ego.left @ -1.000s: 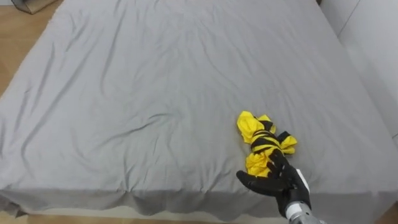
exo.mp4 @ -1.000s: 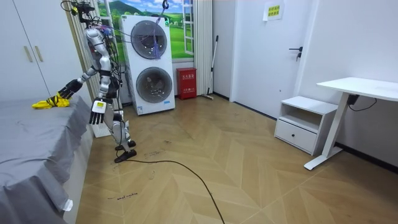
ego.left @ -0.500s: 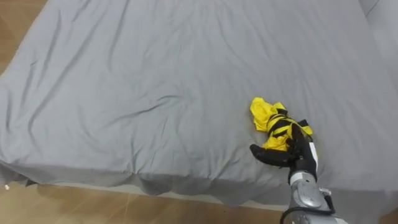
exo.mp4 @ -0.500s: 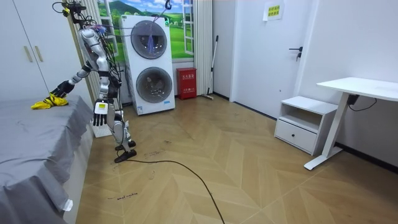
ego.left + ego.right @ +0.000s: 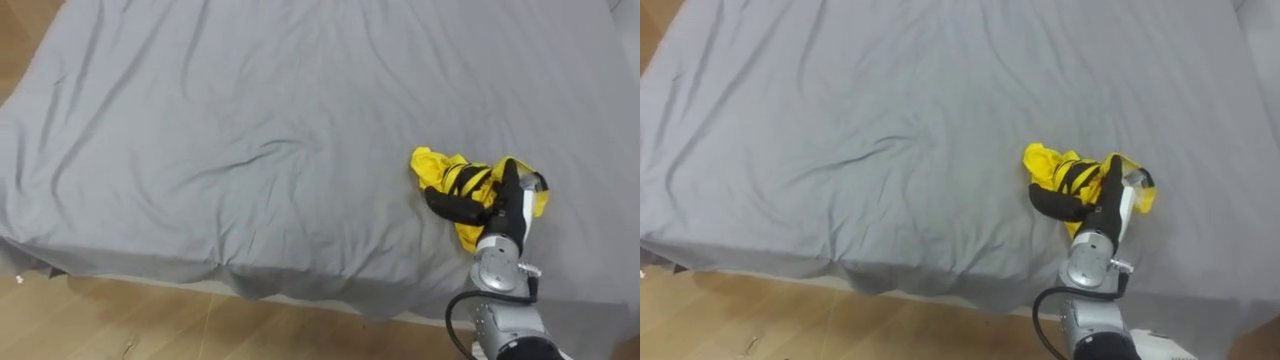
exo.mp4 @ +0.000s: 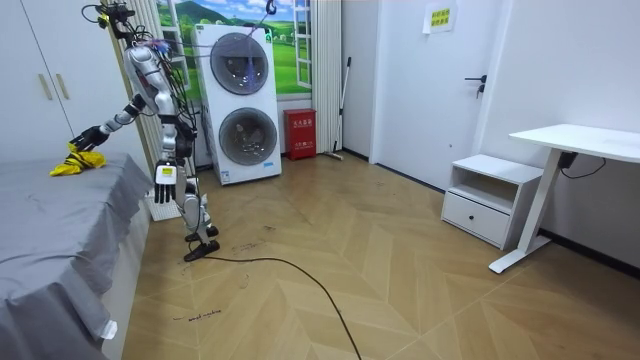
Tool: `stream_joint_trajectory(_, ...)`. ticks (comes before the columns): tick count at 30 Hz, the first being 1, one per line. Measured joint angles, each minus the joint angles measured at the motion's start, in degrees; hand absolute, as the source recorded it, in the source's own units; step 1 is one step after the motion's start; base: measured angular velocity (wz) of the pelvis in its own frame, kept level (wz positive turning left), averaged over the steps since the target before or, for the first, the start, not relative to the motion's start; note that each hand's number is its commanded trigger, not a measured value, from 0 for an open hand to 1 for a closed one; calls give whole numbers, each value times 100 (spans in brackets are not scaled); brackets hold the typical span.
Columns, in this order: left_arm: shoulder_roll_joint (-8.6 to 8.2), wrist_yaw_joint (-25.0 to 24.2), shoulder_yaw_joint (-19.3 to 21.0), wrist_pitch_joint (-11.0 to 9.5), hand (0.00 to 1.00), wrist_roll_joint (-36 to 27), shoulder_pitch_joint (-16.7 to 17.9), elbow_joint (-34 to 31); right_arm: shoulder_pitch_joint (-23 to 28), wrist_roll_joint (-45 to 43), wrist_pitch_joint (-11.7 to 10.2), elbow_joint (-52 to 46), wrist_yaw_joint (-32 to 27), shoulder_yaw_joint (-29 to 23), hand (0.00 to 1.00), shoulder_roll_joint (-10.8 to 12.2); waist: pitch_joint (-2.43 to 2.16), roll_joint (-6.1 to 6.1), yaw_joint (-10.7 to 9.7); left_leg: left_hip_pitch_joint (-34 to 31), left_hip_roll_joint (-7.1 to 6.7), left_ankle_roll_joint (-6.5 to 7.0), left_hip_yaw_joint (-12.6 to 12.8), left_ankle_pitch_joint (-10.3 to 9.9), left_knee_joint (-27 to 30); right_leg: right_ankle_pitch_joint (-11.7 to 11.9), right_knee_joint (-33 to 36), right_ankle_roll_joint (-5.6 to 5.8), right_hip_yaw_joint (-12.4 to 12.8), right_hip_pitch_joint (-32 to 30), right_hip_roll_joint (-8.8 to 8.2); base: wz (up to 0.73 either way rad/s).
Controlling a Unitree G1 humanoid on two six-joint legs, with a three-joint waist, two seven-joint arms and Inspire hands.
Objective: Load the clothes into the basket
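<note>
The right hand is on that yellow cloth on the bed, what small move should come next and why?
Probably close the right hand. Its fingers look open over the yellow cloth, which lies bunched on the bed, so it needs a grip before any raise. The left hand hangs at the robot's side.

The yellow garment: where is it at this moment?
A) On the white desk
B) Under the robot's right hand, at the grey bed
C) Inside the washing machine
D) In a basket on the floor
B: the right hand rests open on the yellow garment at the grey bed, near the bed's edge.
</note>
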Motion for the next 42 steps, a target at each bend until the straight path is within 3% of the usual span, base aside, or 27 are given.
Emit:
stream_joint_trajectory(8, 2, -73, -6, 3, 0, -7, -23, -18, -16, -5, -8, 52, -66, -16, 0, -21, -1, 2, 0, -85, -30, 39, 37, 25, -7, -14, 9, 36, 7, -101, -43, 0)
stream_joint_trajectory(14, 36, -94, -123, 3, 0, -12, -56, -43, -120, -2, -38, 330, -268, 5, 0, -242, -1, -4, 53, -93, -40, 54, 43, 81, -143, -18, 9, 50, 18, -173, -65, 0)
stream_joint_trajectory(18, 35, 16, -312, 127, 0, -12, -194, -23, -344, 10, -36, 1015, -316, 13, 0, -362, 8, -18, 167, -94, -82, 43, 32, 123, -234, -17, 10, 50, 2, -215, -68, 1)
stream_joint_trajectory(24, 45, -9, -342, 246, 0, -219, -208, -14, -521, -243, 42, 1922, -301, -1, 0, -400, 16, -30, 173, -113, -119, 33, -110, 186, -371, -13, 11, 45, -160, -251, -95, 11)
stream_joint_trajectory(25, 44, -13, -342, 243, 0, -213, -208, -36, -545, -250, 48, 2023, -271, 1, 11, -407, 19, -33, 178, -140, -125, 37, -111, 206, -404, -12, 10, 46, -169, -288, -103, 7)
stream_joint_trajectory(26, 44, -16, -341, 243, 0, -222, -208, -39, -570, -250, 51, 2097, -248, 0, 81, -417, 20, -34, 183, -156, -127, 38, -121, 207, -404, -12, 11, 46, -166, -303, -105, 3)
stream_joint_trajectory(27, 43, -34, -337, 243, 0, -224, -208, -38, -618, -252, 65, 2239, -212, -2, 100, -452, 21, -34, 208, -173, -127, 40, -141, 208, -404, -11, 9, 47, -164, -318, -108, 3)
stream_joint_trajectory(29, 43, -101, -336, 245, 0, -221, -238, -42, -676, -255, 72, 2469, -184, -7, 100, -560, 27, -26, 267, -186, -124, 41, -162, 209, -402, -6, 2, 55, -163, -319, -115, 5)
stream_joint_trajectory(33, 41, -112, -358, 335, 0, -228, -360, -40, -933, -247, 82, 2970, -195, 8, 100, -897, 113, 27, 381, -309, -124, 73, -170, 230, -379, 11, 3, 77, -164, -422, -135, 0)
stream_joint_trajectory(37, 53, -108, -451, 341, 0, -237, -435, -46, -949, -178, 156, 3030, -275, -13, 100, -1114, 116, 37, 461, -424, -127, 81, -181, 238, -363, 27, 6, 79, -174, -536, -134, 0)
stream_joint_trajectory(42, 43, -110, -453, 341, 0, -237, -435, -63, -951, -180, 208, 3032, -290, -294, 100, -1122, 110, 64, 472, -527, -123, 77, -177, 241, -354, 30, 24, 74, -175, -660, -130, 0)
